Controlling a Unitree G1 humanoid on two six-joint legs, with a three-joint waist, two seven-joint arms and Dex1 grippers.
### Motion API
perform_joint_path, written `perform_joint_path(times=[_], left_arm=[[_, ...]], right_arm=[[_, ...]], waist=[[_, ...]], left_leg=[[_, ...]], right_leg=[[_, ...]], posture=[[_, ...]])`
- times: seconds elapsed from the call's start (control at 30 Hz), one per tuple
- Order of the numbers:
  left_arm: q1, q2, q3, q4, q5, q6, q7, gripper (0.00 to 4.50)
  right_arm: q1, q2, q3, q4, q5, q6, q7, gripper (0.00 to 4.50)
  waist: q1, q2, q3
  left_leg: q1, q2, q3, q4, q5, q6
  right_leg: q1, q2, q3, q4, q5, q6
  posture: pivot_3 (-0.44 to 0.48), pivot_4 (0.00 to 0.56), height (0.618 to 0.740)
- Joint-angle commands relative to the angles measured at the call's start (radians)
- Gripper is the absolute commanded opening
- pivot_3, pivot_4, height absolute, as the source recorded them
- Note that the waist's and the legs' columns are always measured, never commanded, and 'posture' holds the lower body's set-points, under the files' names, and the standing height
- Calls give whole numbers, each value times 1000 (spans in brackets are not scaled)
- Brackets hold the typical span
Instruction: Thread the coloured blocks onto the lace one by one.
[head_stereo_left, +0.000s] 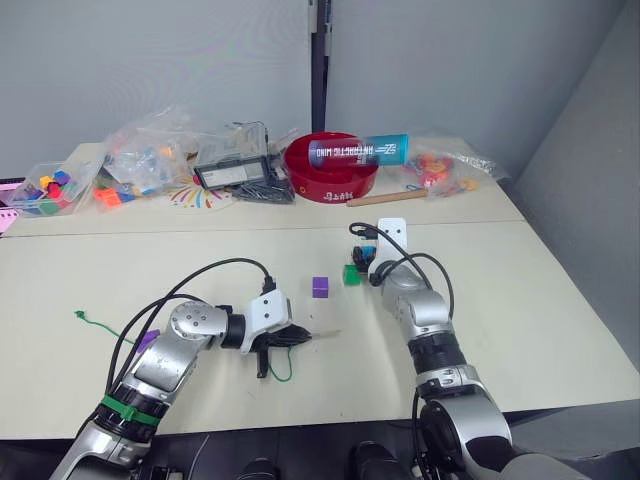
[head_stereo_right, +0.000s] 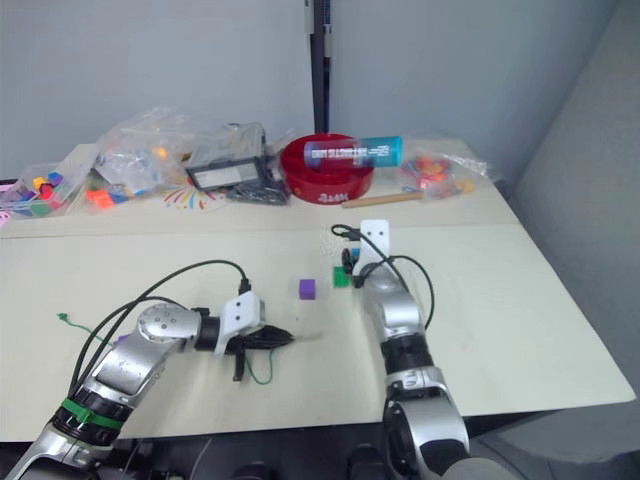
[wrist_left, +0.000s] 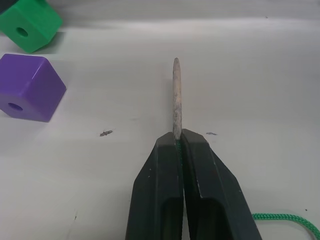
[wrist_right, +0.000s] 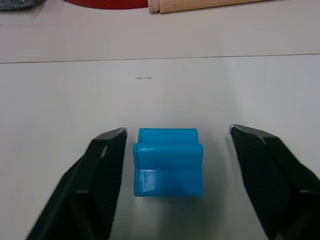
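One block threaded so far: left gripper (wrist_left: 177, 137) pinches lace (wrist_left: 176, 95) tip near purple block (wrist_left: 29, 87), right gripper (wrist_right: 172, 145) wide around blue block (wrist_right: 168, 162).

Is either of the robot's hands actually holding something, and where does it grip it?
The left gripper pinches the thin green lace just behind its stiff pale tip. The right gripper is open around a light blue plastic block.

You get even, soft overhead light on the pale table (head_stereo_left: 560, 300), with no hard glare. Shadows are faint and short: a soft one under the blue block (wrist_right: 168, 162) and a thin one beside the purple block (wrist_left: 30, 87). Head views are fairly sharp in the middle and softer towards the far clutter. Both wrist views stay crisp close up, blurring slightly at the far edge.
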Motion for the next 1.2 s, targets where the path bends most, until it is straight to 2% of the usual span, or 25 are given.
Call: perform_joint_path(times=[0.03,0.5,0.53,0.63,0.87,1.0,1.2], left_arm=[[1,7,18,-38,-14,-1,3,0],[-10,3,16,-27,-12,0,3,0],[-11,3,16,-26,-12,0,3,0],[-12,3,16,-24,-11,-1,3,0],[-15,1,13,-17,-10,-5,2,0],[-15,0,12,-17,-11,-5,1,0],[-18,0,14,-8,-14,-13,-7,0]], right_arm=[[-14,-3,-10,-56,21,19,10,2670],[-8,-24,2,-25,14,36,12,2670],[-9,-25,4,-23,13,38,14,2141],[-10,-26,2,-15,15,36,16,1204],[-11,-33,-6,-25,20,21,19,1195],[53,-53,0,-232,39,80,48,1195],[270,-86,49,-753,71,329,80,1195]], waist=[[0,0,0],[0,0,0],[0,0,0],[0,0,0],[0,0,0],[3,1,0],[5,1,0]], left_leg=[[0,0,0,0,0,0],[0,0,0,-1,0,0],[0,0,0,-1,0,0],[0,0,0,-1,0,0],[0,0,0,-1,0,0],[-1,0,0,-1,0,0],[-2,-1,-2,-4,0,0]], right_leg=[[0,0,0,0,0,0],[-1,0,0,0,0,0],[-1,0,0,0,0,0],[-1,0,0,0,0,0],[-1,0,0,0,0,0],[-1,0,0,0,0,0],[-2,-1,-1,-1,0,0]], posture=[[0,150,740],[0,150,740],[0,150,740],[0,150,740],[0,150,740],[0,150,740],[0,150,740]])
